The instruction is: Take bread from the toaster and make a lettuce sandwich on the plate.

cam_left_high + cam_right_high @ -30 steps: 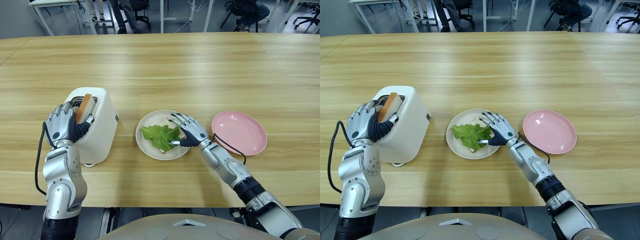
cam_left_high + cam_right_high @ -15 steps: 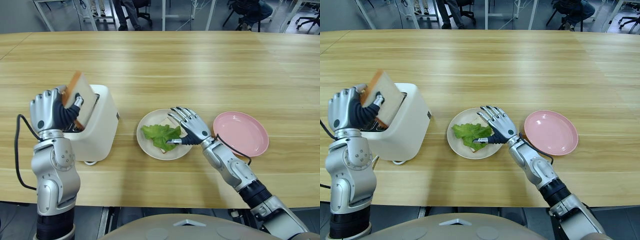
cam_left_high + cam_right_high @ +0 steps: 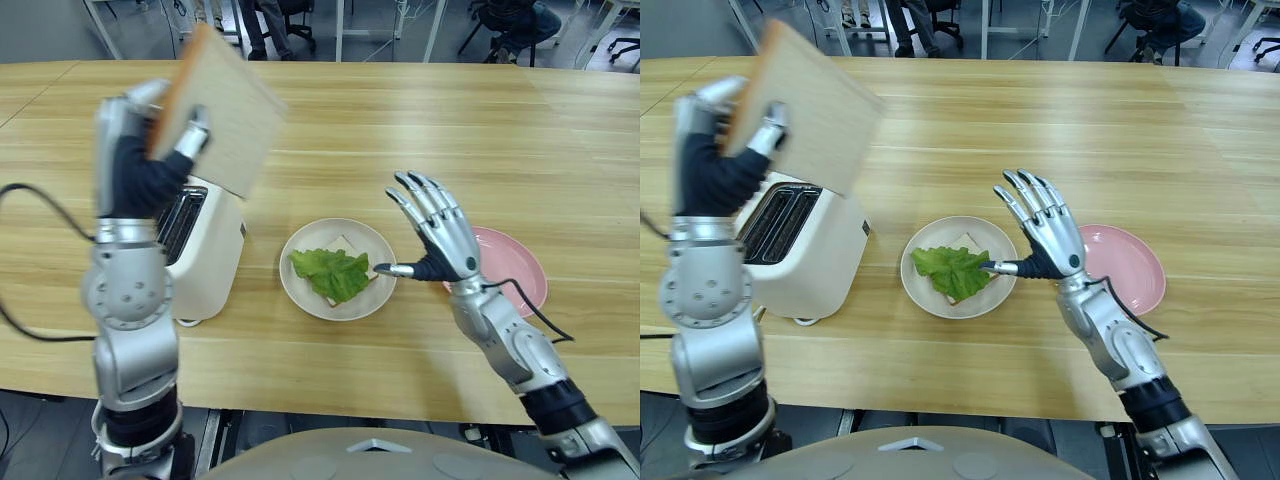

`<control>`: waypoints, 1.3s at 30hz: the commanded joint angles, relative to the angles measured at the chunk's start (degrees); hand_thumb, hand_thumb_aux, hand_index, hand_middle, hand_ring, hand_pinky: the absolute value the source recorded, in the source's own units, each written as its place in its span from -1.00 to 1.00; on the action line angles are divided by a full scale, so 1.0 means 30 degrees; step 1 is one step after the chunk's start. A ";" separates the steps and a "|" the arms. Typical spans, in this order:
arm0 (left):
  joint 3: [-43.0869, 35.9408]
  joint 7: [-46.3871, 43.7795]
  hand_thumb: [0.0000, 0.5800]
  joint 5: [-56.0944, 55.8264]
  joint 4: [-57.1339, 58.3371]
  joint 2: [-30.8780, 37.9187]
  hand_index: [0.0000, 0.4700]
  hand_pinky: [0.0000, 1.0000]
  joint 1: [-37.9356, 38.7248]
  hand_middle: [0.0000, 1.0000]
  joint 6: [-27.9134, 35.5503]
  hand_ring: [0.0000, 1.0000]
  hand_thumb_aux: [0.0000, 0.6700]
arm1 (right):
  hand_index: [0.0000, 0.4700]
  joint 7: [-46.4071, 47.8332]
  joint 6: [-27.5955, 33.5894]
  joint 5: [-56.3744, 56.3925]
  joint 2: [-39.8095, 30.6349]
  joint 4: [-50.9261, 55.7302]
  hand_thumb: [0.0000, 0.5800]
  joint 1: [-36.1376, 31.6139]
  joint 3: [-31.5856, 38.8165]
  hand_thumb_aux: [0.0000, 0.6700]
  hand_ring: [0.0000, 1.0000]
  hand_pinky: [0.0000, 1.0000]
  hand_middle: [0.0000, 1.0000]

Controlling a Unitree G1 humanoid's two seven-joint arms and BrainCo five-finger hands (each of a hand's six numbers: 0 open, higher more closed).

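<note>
My left hand (image 3: 135, 150) is raised high above the white toaster (image 3: 205, 255), shut on a slice of toasted bread (image 3: 225, 115) that tilts toward the table's middle. The toaster's slots (image 3: 780, 222) look empty. On the cream plate (image 3: 298, 302) a bread slice (image 3: 342, 245) lies under a green lettuce leaf (image 3: 332, 272). My right hand (image 3: 435, 230) hovers open just right of that plate, fingers spread and lifted above the table.
A pink plate (image 3: 520, 270) sits to the right, partly behind my right hand. A black cable (image 3: 40, 200) loops beside the left arm. Bare wooden table (image 3: 400, 130) stretches behind the plates; chairs and desk legs stand beyond the far edge.
My left hand pulled the bread slice out of the toaster and lifted it high. My right hand rose from the cream plate's edge and opened wider. The camera view shifted slightly.
</note>
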 commanded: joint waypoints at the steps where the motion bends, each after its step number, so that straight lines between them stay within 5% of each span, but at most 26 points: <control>1: -0.1650 -0.1473 1.00 -0.1954 0.2031 -0.0359 0.96 1.00 0.0223 1.00 0.0422 1.00 1.00 | -1.00 -0.1214 -0.1834 0.0005 -0.0823 -0.1533 -1.00 0.1036 -0.1141 -1.00 -1.00 -1.00 -1.00; 10: -0.4830 -0.2375 1.00 -0.2108 1.0316 0.0622 0.96 1.00 -0.0308 1.00 -0.1006 1.00 1.00 | -1.00 0.0678 -0.4003 -0.0266 -0.1709 -0.1769 -1.00 0.2145 -0.0862 -1.00 -1.00 -1.00 -1.00; 25: -0.6024 -0.1817 1.00 -0.2789 2.0608 0.0030 0.96 1.00 -0.3451 1.00 -0.4331 1.00 1.00 | -1.00 0.9696 -0.1525 -0.0409 0.0523 0.3726 -1.00 -0.0060 0.3749 -1.00 -1.00 -1.00 -1.00; 39: -0.4667 -0.0560 1.00 -0.3993 1.6703 0.0246 0.96 1.00 -0.2037 1.00 -0.5271 1.00 1.00 | -1.00 0.6870 -0.0877 -0.0903 0.0588 0.1655 -1.00 -0.0381 0.2825 -1.00 -1.00 -1.00 -1.00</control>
